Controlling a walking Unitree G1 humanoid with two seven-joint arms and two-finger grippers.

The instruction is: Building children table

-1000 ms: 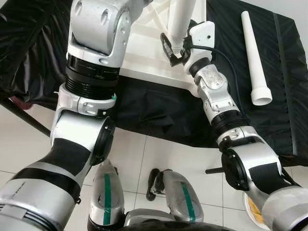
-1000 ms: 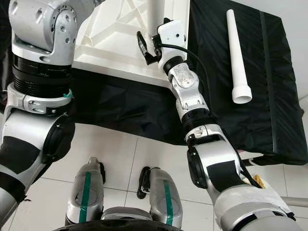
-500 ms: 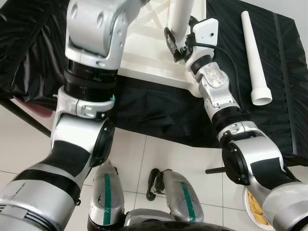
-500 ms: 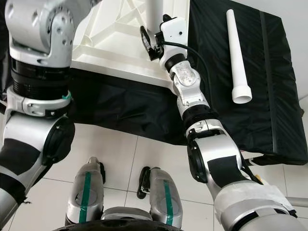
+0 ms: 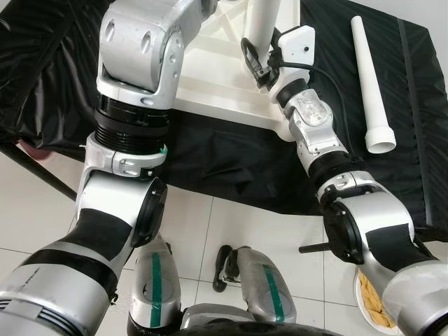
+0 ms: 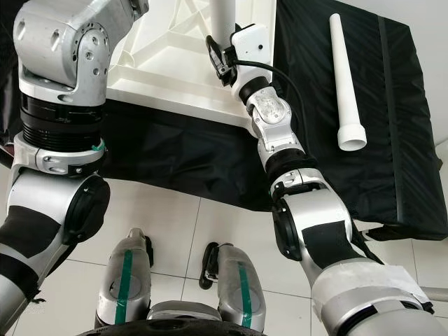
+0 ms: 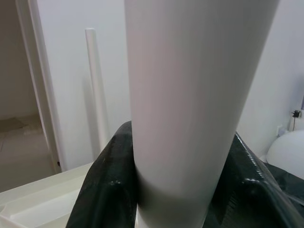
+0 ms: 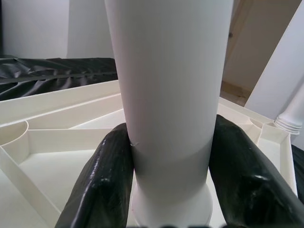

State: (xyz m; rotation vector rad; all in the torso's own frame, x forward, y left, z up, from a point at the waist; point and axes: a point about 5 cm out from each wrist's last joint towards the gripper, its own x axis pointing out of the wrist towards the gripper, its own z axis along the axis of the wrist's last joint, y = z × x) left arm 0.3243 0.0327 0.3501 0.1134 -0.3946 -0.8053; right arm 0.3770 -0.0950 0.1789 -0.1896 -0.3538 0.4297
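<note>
**Seat the leg square, then twist it home**

Start with what sits nearest you: your right gripper (image 6: 218, 61) is closed round the base of an upright white leg (image 8: 168, 95), both black fingers (image 8: 97, 185) pressed against its sides just above the collar where it meets the tabletop. The right wrist view shows the leg standing in a round socket at a corner of the upturned white tabletop (image 6: 168, 63), ribs running away from it.

Your left gripper (image 7: 175, 190) clamps a leg (image 7: 190, 95) as well, fingers (image 7: 102, 185) snug on either side, high on the shaft. From the head views I cannot tell whether it is the same leg or a second one, since the left arm hides that corner.

What the step seems to call for:

- Keep the leg plumb to the tabletop; any lean will probably bind it in the socket.
- Press down while turning, and keep the grip low, near the collar, for best control.
- Hold the tabletop steady, as it lies on a loose black cloth (image 5: 231, 161) and may slide.

Further off, to your right, a spare leg (image 5: 369, 84) lies flat on the cloth, well apart from the tabletop, wide end towards you. It looks like the next one to fit.
</note>
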